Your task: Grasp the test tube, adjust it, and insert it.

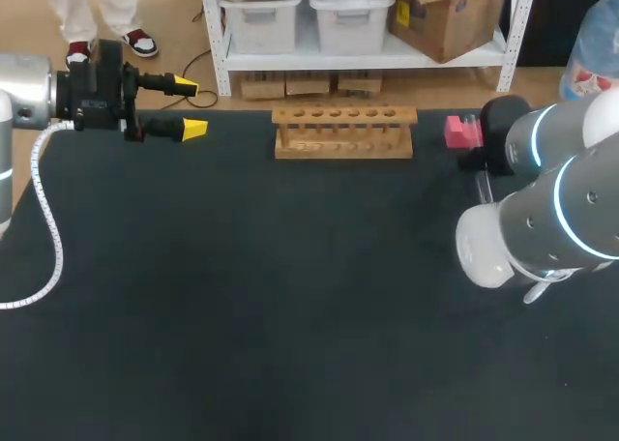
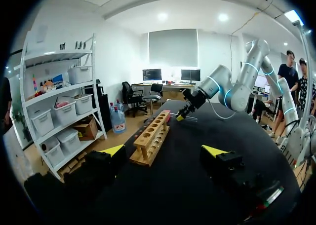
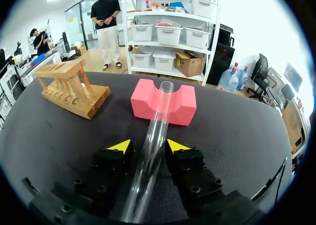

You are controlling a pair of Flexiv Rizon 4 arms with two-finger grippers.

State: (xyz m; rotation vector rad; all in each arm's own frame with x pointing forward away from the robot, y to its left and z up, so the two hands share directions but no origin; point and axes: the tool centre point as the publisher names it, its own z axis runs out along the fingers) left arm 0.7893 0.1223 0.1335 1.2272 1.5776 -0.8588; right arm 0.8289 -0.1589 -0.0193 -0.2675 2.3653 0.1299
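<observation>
Right gripper (image 3: 148, 146) first: it's still closing on the one test tube (image 3: 157, 117), which is not yet pinched between the two yellow tips and lies nearly flat, low over the table (image 1: 290, 296). The tube's far end is seen over the notch of the single pink foam block (image 3: 183, 107); whether foam is actually touched can't be told.

Left gripper (image 1: 191, 107) is spread wide with nothing held, right at the table's far left edge.

So the count: two grippers, four yellow tips, one tube, one pink block, one wooden rack (image 1: 343, 132) with a single row of holes in its top.

The rack is set close to the far edge, about mid-table. The pink block is found near its right end, not touching it. A fair gap is left between the rack and the left gripper. A big open stretch of black tabletop is seen from the rack down to the near edge, with the left arm's white cable (image 1: 48, 238) draped near the left edge.
</observation>
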